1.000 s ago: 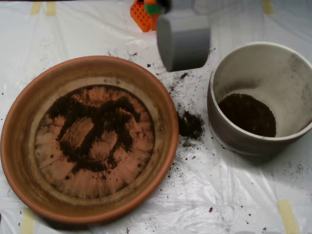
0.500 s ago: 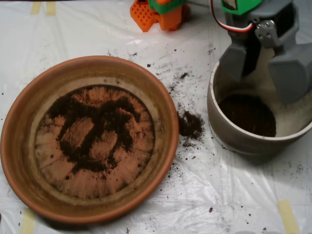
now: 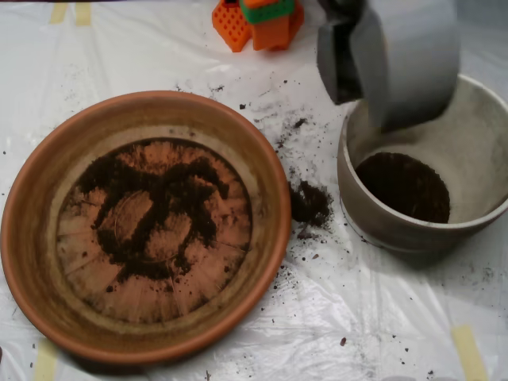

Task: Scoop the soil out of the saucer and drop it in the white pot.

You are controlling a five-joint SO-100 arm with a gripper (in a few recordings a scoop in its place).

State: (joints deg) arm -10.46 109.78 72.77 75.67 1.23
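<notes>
The hand (image 3: pixel 373 67), halves well parted, hangs over the white pot's (image 3: pixel 373 218) upper-left rim, soil (image 3: pixel 402 186) below it.

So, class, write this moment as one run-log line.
gripper: above white pot rim | soil: thin in saucer, some in pot | spill: between them

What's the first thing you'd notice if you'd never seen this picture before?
Probably the big orange saucer on the left, with dark soil smeared in swirls across its floor. Next, the grey scoop hanging over the white pot on the right, and a little spilled clump between the two dishes.
</notes>
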